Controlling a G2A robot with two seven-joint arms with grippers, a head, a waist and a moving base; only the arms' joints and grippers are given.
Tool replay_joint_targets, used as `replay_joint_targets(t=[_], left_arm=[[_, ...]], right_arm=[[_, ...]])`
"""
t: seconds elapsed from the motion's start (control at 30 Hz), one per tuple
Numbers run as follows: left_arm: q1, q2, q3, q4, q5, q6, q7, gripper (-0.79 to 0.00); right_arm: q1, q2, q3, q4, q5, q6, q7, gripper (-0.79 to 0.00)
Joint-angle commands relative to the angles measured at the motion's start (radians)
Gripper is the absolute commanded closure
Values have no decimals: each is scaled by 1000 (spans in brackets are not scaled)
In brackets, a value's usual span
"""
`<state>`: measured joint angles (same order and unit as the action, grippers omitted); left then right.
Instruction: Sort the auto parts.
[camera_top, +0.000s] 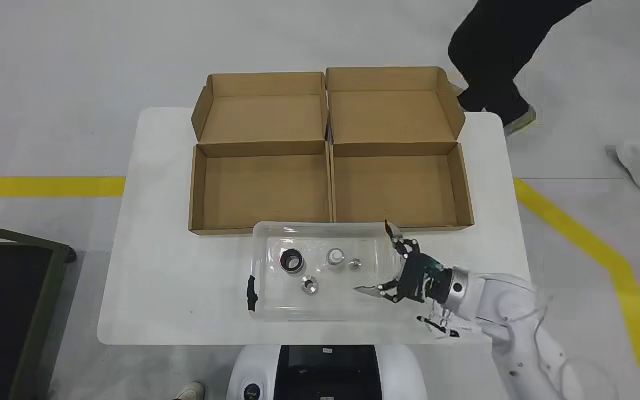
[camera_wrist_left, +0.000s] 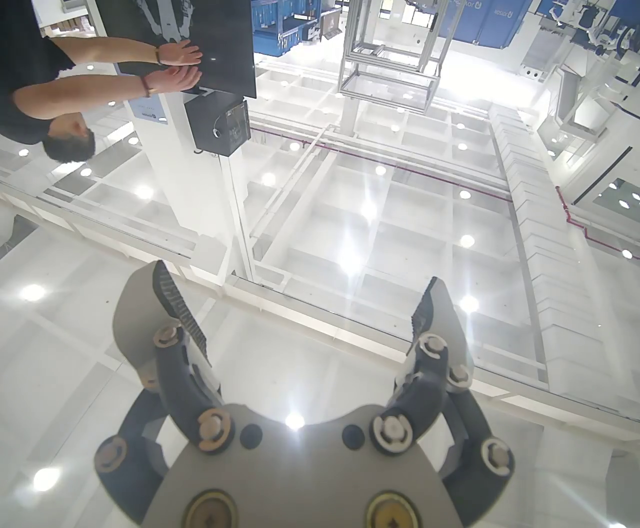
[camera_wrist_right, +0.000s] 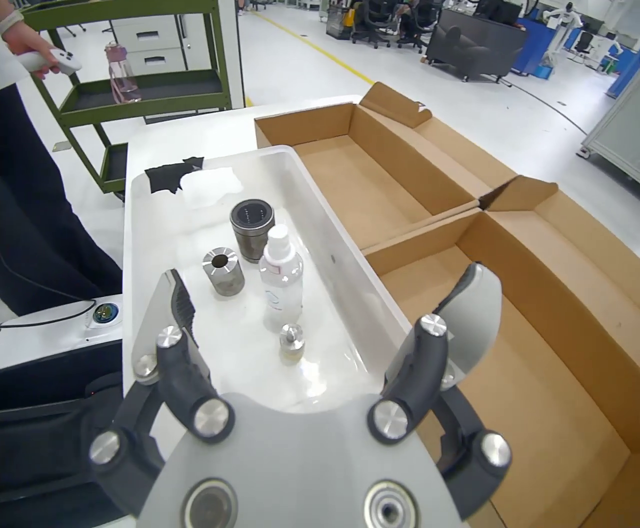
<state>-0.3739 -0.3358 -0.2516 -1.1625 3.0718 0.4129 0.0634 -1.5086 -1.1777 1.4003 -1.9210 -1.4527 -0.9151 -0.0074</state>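
Observation:
A clear plastic tray (camera_top: 320, 225) sits at the table's near edge. It holds a dark cylindrical bearing (camera_top: 292, 261), a small clear bottle (camera_top: 336, 257), a small metal knob (camera_top: 355, 264) and a short metal cylinder (camera_top: 310, 287). My right gripper (camera_top: 380, 262) hovers open over the tray's right end with nothing between its fingers. In the right wrist view the bearing (camera_wrist_right: 254, 235), bottle (camera_wrist_right: 281, 280), cylinder (camera_wrist_right: 223, 271) and knob (camera_wrist_right: 292, 340) stand upright ahead of the right gripper (camera_wrist_right: 325, 280). My left gripper (camera_wrist_left: 296, 277) is open and empty, pointing at the ceiling.
Two open cardboard boxes (camera_top: 262, 185) (camera_top: 400, 185) lie side by side behind the tray, lids folded back. Black tape (camera_top: 249, 290) marks the tray's left end. Bare white table (camera_top: 160, 250) lies left of the tray. A dark cart (camera_top: 25, 290) stands beside the table's left.

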Motion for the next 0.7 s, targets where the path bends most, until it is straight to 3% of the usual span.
replay_joint_targets(t=[0.0, 0.67], left_arm=[[0, 0, 0, 0, 0, 0, 0, -785], [0, 0, 0, 0, 0, 0, 0, -785]], right_arm=[[17, 0, -26, 0, -3, -3, 13, -785], [166, -10, -212, 77, 39, 56, 173, -785]])
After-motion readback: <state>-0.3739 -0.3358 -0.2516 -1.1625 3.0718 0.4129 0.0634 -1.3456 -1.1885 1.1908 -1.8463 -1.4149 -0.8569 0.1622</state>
